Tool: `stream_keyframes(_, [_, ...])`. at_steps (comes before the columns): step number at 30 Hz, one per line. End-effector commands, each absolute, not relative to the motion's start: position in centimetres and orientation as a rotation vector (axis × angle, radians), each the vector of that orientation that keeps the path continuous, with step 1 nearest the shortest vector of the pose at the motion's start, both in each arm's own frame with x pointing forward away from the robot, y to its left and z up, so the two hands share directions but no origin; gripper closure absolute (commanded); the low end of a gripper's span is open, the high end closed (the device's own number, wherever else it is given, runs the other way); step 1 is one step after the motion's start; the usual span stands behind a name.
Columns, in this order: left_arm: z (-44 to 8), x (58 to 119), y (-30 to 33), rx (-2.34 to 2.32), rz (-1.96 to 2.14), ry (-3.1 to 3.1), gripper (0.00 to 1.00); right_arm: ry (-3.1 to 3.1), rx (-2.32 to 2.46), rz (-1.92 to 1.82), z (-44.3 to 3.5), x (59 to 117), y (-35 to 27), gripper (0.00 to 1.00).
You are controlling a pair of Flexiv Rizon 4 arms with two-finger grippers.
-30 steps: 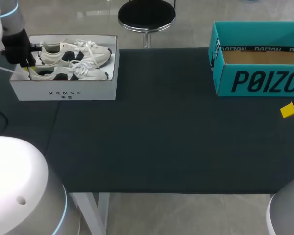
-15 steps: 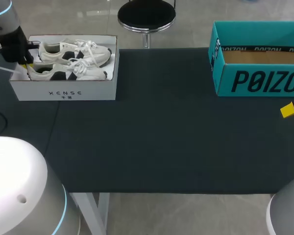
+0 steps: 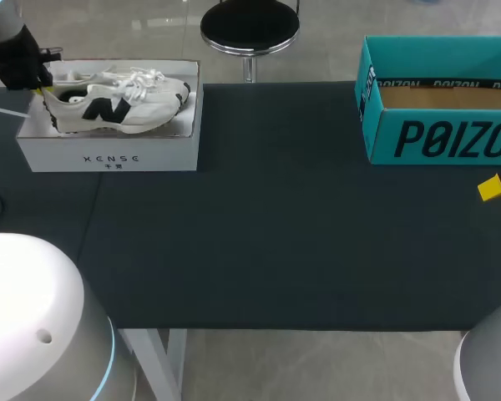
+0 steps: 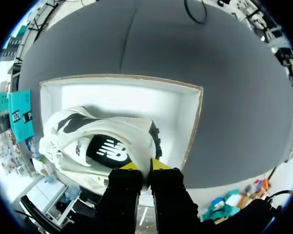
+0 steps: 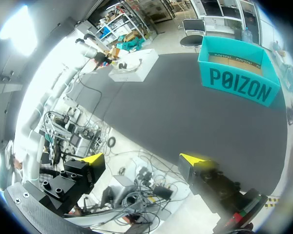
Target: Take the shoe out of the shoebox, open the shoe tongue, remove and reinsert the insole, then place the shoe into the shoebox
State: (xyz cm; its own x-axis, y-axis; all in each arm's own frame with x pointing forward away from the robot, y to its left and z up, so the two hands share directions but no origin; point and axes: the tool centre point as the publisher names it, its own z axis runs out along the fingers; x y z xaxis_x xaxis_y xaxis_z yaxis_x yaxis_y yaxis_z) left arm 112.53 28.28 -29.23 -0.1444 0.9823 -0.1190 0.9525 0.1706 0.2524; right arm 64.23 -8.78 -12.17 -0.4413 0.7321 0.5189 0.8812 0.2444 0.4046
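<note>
A white shoe (image 3: pixel 117 107) with a black logo hangs tilted on its side over the open white shoebox (image 3: pixel 108 155) at the table's far left. My left gripper (image 3: pixel 38 86) is shut on the shoe's heel. In the left wrist view the shoe (image 4: pixel 100 141) hangs ahead of the left gripper (image 4: pixel 141 166), whose yellow tips pinch the heel rim above the shoebox (image 4: pixel 188 105). A second shoe (image 3: pixel 154 78) lies mostly hidden behind the lifted one. My right gripper (image 5: pixel 144 161) stands open and empty off the table's right front; only a yellow tip (image 3: pixel 490 188) shows in the head view.
An open teal box (image 3: pixel 441 125) with a brown floor stands at the far right, and the right wrist view shows the teal box (image 5: pixel 239 75) too. Dark cloth (image 3: pixel 275 217) covers the table between the two boxes.
My left gripper has risen and drawn back, lifting the near shoe by its heel out of the white shoebox. The shoe has rolled onto its side, showing its logo. The right arm has not moved.
</note>
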Motion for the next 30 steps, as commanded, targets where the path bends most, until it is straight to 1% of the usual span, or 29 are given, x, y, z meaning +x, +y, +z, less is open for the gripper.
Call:
stream_keyframes(1, [-26.9,112.1,27.9,1.837,0.175,2.177,1.0,-2.293,-1.525,-0.99,-12.4,63.6,-8.8,0.0])
stream_keyframes(11, [-21.7,111.3,24.4,1.819,0.131,2.087,1.0,-2.293,-1.525,-0.99,-12.4,63.6,-8.8,0.0])
stream_keyframes(17, [-20.2,110.3,21.1,1.811,0.152,2.079,1.0,-2.293,-1.525,-0.99,-12.4,63.6,-8.8,0.0])
stream_keyframes(21, [-19.3,108.6,18.7,1.827,0.151,2.058,1.0,-2.293,-1.525,-0.99,-12.4,63.6,-8.8,0.0])
stream_keyframes(30, [-18.0,102.7,12.0,1.857,0.11,2.048,1.0,-2.293,-1.525,-0.99,-12.4,63.6,-8.8,0.0])
